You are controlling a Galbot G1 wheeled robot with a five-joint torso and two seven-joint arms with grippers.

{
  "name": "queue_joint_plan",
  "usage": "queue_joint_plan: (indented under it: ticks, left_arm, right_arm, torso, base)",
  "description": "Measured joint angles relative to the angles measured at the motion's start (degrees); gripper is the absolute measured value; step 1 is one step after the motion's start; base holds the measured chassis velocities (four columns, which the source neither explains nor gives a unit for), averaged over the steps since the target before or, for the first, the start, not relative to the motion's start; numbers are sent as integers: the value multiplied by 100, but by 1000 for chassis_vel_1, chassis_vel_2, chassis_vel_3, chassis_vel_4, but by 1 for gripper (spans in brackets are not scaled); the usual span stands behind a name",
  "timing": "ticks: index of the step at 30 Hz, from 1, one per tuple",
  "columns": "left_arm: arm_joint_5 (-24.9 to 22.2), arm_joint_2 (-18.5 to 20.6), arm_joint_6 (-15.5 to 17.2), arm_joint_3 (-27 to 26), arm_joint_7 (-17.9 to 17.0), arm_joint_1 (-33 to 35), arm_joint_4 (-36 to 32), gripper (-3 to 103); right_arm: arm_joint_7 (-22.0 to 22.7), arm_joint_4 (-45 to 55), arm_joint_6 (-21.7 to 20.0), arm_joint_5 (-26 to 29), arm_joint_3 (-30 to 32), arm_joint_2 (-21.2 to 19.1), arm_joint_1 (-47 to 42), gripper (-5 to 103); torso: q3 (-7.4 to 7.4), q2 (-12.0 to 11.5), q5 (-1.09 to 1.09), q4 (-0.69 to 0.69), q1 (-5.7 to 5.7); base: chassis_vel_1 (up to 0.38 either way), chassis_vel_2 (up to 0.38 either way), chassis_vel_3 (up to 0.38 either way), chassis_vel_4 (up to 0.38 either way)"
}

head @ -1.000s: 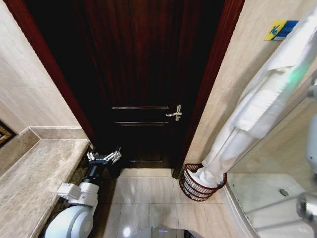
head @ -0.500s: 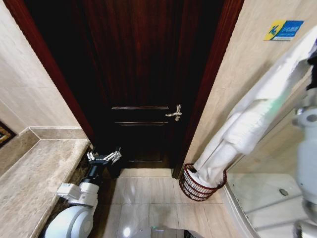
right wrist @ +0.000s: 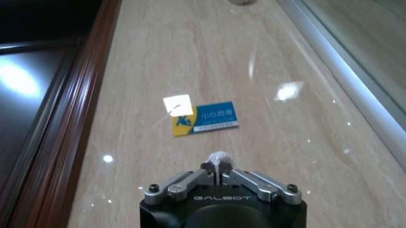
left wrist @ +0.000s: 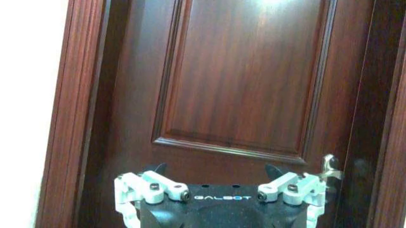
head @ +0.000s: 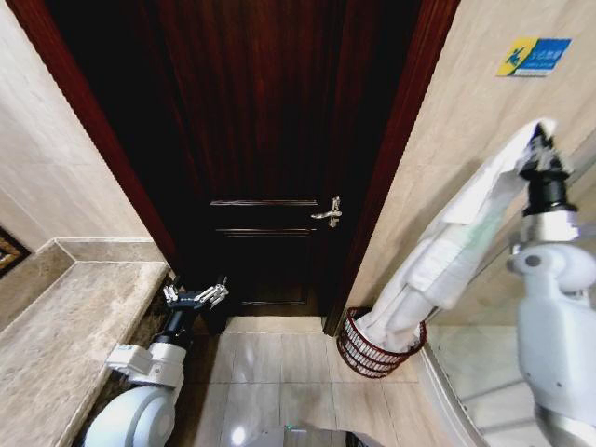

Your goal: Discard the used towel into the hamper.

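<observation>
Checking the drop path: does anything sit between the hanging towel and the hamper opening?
Nothing visible does. The right gripper holds the towel by its top end, and its lower end already hangs into the hamper on the floor by the door frame.

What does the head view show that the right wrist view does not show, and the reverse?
Head view alone: the hamper on the floor with the towel's lower end in it, the door handle, and the left gripper, open, low by the counter. Right wrist view alone: the fingers closed on a small tuft of towel. Both: the right gripper, the blue wall sign.
</observation>
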Motion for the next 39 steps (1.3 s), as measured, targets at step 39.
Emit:
queue_joint_plan:
  ticks: [39]
  left_arm:
    - [0, 0, 0, 0, 0, 0, 0, 100]
  right_arm:
    - [-666, -339, 705, -729, 293, 1166, -1750, 2]
  torso:
    - [0, 0, 0, 0, 0]
  base:
    - [0, 0, 0, 0]
